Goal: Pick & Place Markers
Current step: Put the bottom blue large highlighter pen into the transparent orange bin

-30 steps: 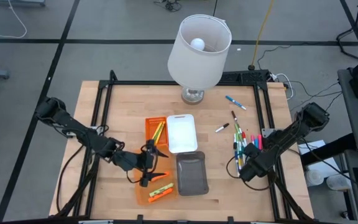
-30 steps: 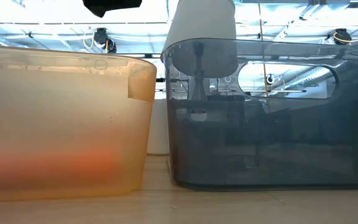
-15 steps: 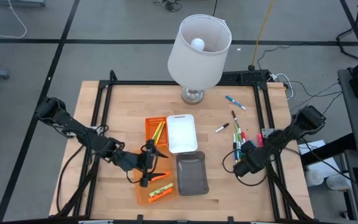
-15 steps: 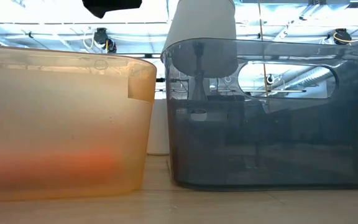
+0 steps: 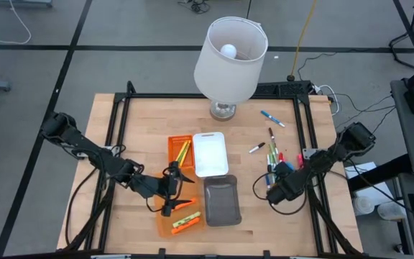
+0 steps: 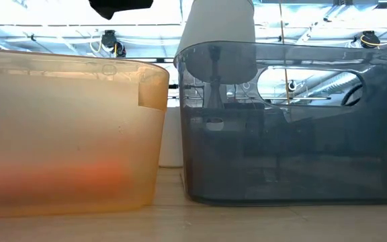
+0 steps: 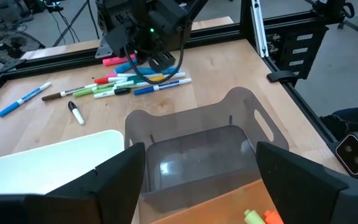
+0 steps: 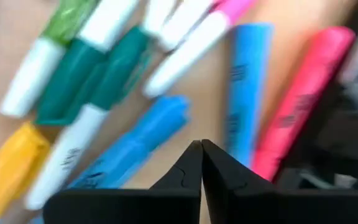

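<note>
Seen from above, a wooden table (image 5: 142, 122) holds a white lamp (image 5: 230, 61) at the far edge and four trays near the middle: two orange trays (image 5: 180, 151), a white tray (image 5: 210, 153) and a grey tray (image 5: 221, 201). Most of the markers (image 5: 277, 162) lie loose in a cluster on the right side of the table, well apart from the trays.

Over the last second the right gripper (image 5: 273, 193) has slid a little to the left over that cluster. Its fingertips (image 8: 201, 163) have finished closing and are pressed together with nothing between them, hovering close over a blue marker (image 8: 138, 140). No marker is gripped, so a pick probably requires reopening.

The left gripper (image 5: 171, 192) has not moved; it hangs beside the grey tray, its jaws spread wide and empty. Orange and green markers (image 5: 185, 218) already lie by it.
</note>
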You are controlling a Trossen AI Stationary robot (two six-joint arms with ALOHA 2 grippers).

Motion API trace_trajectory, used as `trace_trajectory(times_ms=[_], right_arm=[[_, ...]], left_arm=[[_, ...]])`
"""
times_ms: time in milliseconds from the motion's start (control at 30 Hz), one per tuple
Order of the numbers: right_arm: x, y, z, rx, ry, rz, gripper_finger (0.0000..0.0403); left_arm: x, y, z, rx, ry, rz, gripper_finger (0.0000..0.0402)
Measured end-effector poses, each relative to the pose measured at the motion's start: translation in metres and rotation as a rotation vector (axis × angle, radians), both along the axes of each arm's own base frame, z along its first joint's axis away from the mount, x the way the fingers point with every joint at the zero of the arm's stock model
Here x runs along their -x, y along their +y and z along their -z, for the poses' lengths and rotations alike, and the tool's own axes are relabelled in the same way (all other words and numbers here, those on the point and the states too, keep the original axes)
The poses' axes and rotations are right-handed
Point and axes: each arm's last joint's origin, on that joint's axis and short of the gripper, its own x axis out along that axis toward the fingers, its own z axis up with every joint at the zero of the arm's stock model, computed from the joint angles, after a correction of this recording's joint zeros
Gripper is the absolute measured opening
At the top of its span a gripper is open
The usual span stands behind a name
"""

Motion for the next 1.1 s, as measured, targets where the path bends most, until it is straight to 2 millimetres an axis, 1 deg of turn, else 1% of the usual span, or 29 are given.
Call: trace_trajectory(times_ms=[100,233,300,367,467,567,667,767,933,1033,1100], right_arm=[[-0.005,-0.001,-0.016,0.063,0.023,-0.003,0.0],[-0.019,-0.004,-0.042,0.128,0.026,-0.014,0.0],[-0.026,-0.011,-0.052,0.153,0.026,-0.026,0.0],[-0.031,-0.02,-0.054,0.176,0.03,-0.025,0.0],[-0.03,-0.038,-0.046,0.166,0.098,0.013,0.0],[-0.022,-0.054,-0.035,0.151,0.181,0.066,0.0],[-0.012,-0.064,-0.02,0.084,0.244,0.137,0.0],[-0.003,-0.07,-0.003,0.028,0.261,0.144,0.0],[-0.006,-0.074,-0.004,0.009,0.266,0.181,0.0],[-0.008,-0.072,-0.002,-0.111,0.273,0.206,0.0],[-0.008,-0.071,-0.002,-0.132,0.275,0.191,0.0]], left_arm=[[0.0,0.0,0.0,0.0,0.0,0.0,0.0312],[0.0,0.0,0.0,0.0,-0.001,0.0,0.032],[0.0,0.0,0.0,-0.002,-0.001,-0.001,0.0323],[-0.001,0.002,0.0,-0.003,-0.001,-0.005,0.0326],[-0.001,0.002,0.0,0.005,-0.001,-0.012,0.0324],[-0.001,0.002,0.0,0.005,-0.001,-0.012,0.0319],[-0.001,0.002,0.0,0.005,-0.001,-0.011,0.0313],[-0.001,0.002,0.0,0.0,0.0,-0.009,0.0308],[-0.001,0.002,0.0,0.001,0.002,-0.01,0.0308],[-0.001,0.002,0.0,0.002,0.0,-0.01,0.0314],[-0.001,0.002,0.0,0.003,0.0,-0.01,0.0318]])
